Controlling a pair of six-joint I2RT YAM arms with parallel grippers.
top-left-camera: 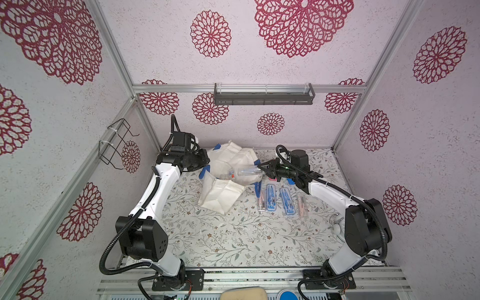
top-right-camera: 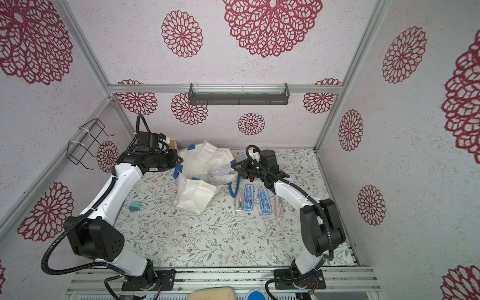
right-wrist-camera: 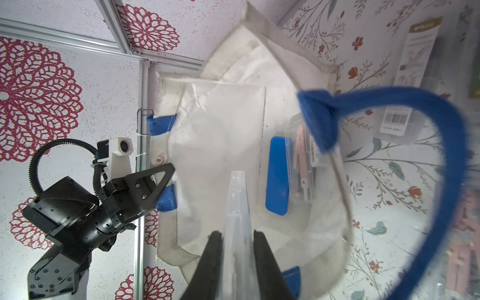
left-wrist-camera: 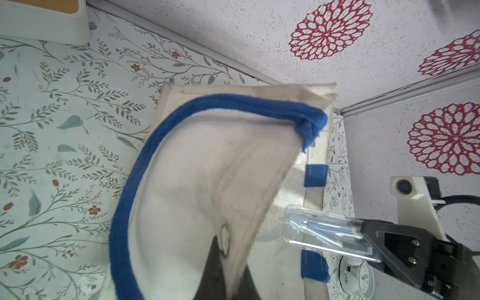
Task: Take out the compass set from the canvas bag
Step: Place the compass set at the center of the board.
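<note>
The left end effector (top-left-camera: 205,162) is clenched on the rim of the canvas bag (top-left-camera: 228,158), which lies slumped on the surface (top-left-camera: 233,239) with its mouth open. Inside the bag lie a blue case (right-wrist-camera: 276,176) and a clear case (right-wrist-camera: 301,161) holding a pink compass. At the mouth, the right end effector (top-left-camera: 263,170) grasps the compass set (top-left-camera: 249,171), grey-blue tools in a clear case. Further right, a row of four cases (top-left-camera: 287,201) rests on the surface.

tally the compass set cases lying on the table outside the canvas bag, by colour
blue cases: 2
clear cases with pink compasses: 2
total: 4
</note>
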